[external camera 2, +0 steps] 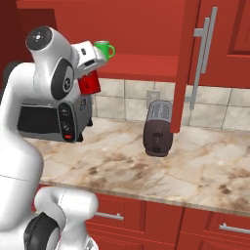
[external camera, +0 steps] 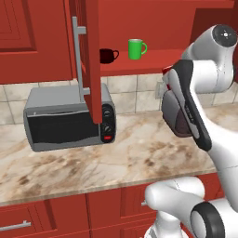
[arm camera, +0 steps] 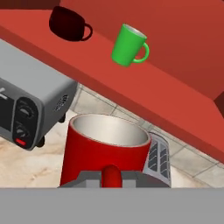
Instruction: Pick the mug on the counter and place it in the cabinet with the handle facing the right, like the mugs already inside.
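My gripper [external camera 2: 91, 69] is shut on the red mug [external camera 2: 89, 84] and holds it in the air above the counter [external camera 2: 171, 171], just below the front edge of the cabinet shelf [external camera 2: 141, 67]. In the hand view the red mug [arm camera: 105, 146] stands upright between the fingers, with its loop handle [arm camera: 112, 175] turned toward the camera. On the shelf [arm camera: 131, 87] sit the green mug [arm camera: 128, 45] and the dark maroon-black mug [arm camera: 68, 24], each with its handle to the right. The cabinet door [external camera: 91, 60] stands open. A sliver of the red mug [external camera: 166, 69] shows behind my arm.
A grey microwave [external camera: 65, 121] stands on the counter under the open door's bar handle [external camera: 77, 56]. A dark toaster [external camera 2: 157, 128] stands to the right, near the other door [external camera 2: 188, 68]. The tiled wall is behind them and red drawer fronts [external camera: 60, 216] are below.
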### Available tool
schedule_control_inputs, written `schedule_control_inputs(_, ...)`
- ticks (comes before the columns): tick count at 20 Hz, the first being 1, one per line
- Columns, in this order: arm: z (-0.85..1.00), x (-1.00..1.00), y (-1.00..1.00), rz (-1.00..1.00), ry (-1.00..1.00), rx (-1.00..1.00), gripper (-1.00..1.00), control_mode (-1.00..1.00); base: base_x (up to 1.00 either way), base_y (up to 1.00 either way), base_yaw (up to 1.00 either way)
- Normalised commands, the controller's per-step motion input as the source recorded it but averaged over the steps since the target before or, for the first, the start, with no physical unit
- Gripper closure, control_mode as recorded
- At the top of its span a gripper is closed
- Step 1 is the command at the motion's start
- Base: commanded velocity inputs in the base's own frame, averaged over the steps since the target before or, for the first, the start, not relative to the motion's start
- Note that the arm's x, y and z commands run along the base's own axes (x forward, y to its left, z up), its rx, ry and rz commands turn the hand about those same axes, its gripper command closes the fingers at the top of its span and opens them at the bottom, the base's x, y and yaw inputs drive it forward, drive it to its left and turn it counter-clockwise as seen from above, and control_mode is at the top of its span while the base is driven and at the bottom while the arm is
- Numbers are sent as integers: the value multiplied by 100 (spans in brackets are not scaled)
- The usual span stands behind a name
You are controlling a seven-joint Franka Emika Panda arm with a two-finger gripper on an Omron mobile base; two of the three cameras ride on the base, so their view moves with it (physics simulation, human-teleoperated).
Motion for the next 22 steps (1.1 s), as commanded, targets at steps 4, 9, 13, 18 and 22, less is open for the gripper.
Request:
schedule_control_inputs(4,0,27,-30,1,-7,11,100,-100,0,0,0)
schedule_control_inputs(9,4,30,-29,1,-8,13,100,-100,0,0,0)
schedule_control_inputs(13,22,29,-22,0,-5,15,100,-100,0,0,0)
schedule_control_inputs(18,21,29,-18,2,-3,13,100,-100,0,0,0)
schedule_control_inputs(22,19,8,-22,6,-4,13,100,-100,0,0,0)
